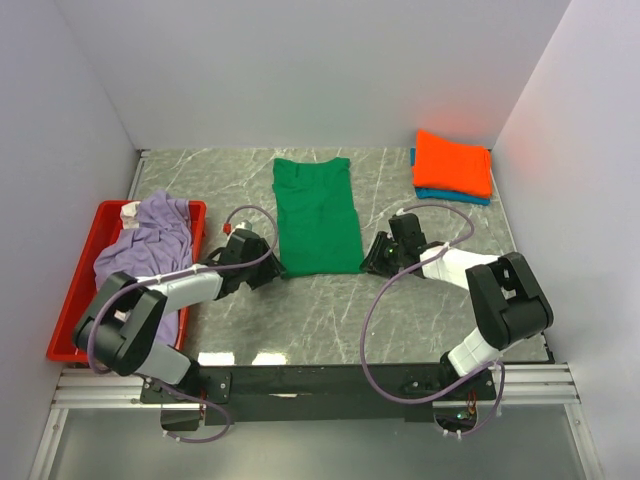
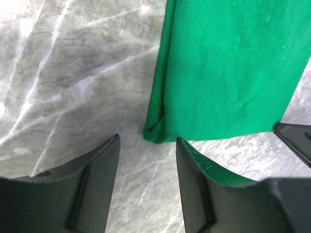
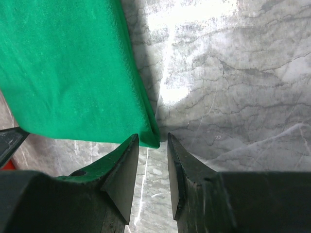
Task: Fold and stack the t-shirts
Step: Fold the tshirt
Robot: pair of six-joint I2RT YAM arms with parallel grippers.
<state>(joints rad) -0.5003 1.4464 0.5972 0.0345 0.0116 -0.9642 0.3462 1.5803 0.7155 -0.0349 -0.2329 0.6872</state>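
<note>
A grey marble table (image 1: 440, 310) sits between pale walls. At its left edge a red tray (image 1: 72, 310) holds the crumpled lavender t-shirt (image 1: 150, 235). The green t-shirt (image 1: 317, 215) lies at the centre, folded into a long strip. In the far right corner the orange t-shirt (image 1: 453, 162) rests on the blue t-shirt (image 1: 450, 194). The left gripper (image 2: 147, 142) gapes empty beside the strip's near left corner. The right gripper (image 3: 152, 137), narrowly parted, has its tips at the near right corner.

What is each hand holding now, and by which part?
Nothing is held. The left hand and the right hand are open, each just before a near corner of the green t-shirt, which lies on the table.
</note>
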